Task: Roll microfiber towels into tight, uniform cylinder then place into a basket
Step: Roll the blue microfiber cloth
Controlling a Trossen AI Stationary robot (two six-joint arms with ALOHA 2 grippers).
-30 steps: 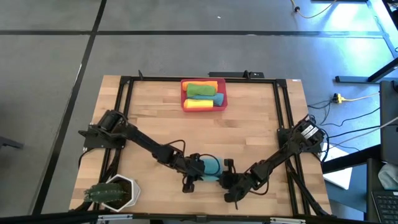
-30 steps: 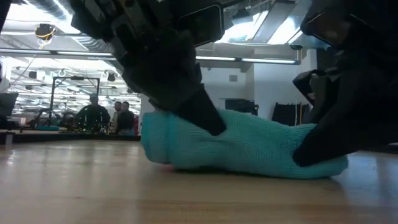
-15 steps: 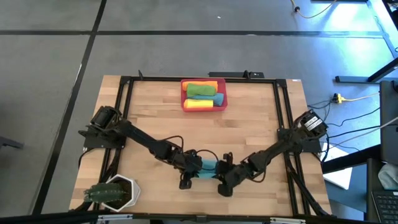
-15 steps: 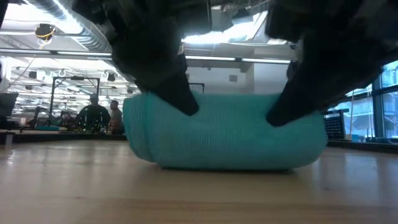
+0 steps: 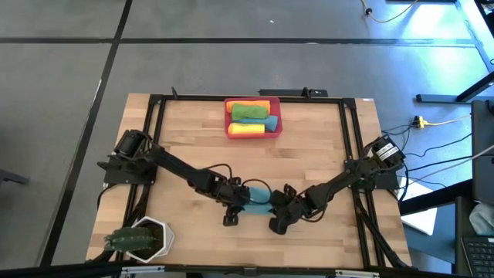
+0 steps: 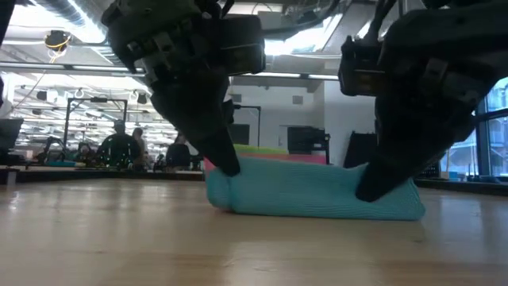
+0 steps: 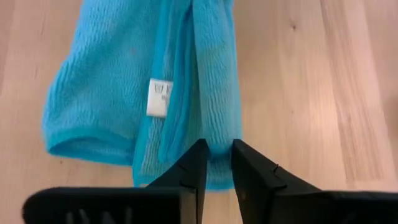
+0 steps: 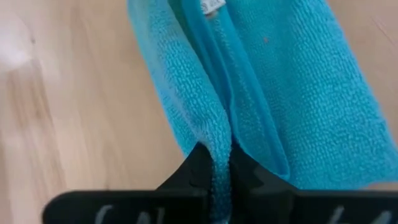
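A teal-blue towel [image 5: 259, 199], rolled into a loose flattened roll, lies on the wooden table near its front middle; it also shows in the low view [image 6: 313, 195]. My left gripper [image 5: 241, 204] is opening at the roll's left end. My right gripper [image 5: 276, 208] is shut on its right end. The red-pink basket [image 5: 228, 117] stands at the far middle and holds an orange, a green, a teal and a yellow roll. My left gripper has a loose edge of the towel [image 7: 216, 149] at the roll's left end between its two slightly parted fingers. The fingers [image 6: 222, 159] slant down from above. The roll rests on the table. My right gripper pinches a folded edge [image 8: 219, 146] at the roll's right end between its two fingers. The fingers [image 6: 373, 187] slant down from above. This end also rests on the table.
A white hexagonal pot with a green plant [image 5: 143, 238] stands at the near left corner. A black frame [image 5: 154, 139] runs along the table's edges. Bare wood lies between the towel and the basket.
Both grippers have gone a little toward the table's far edge, and my right gripper has also gone toward the left. The teal roll has moved with them away from the near edge and now lies flatter on the table.
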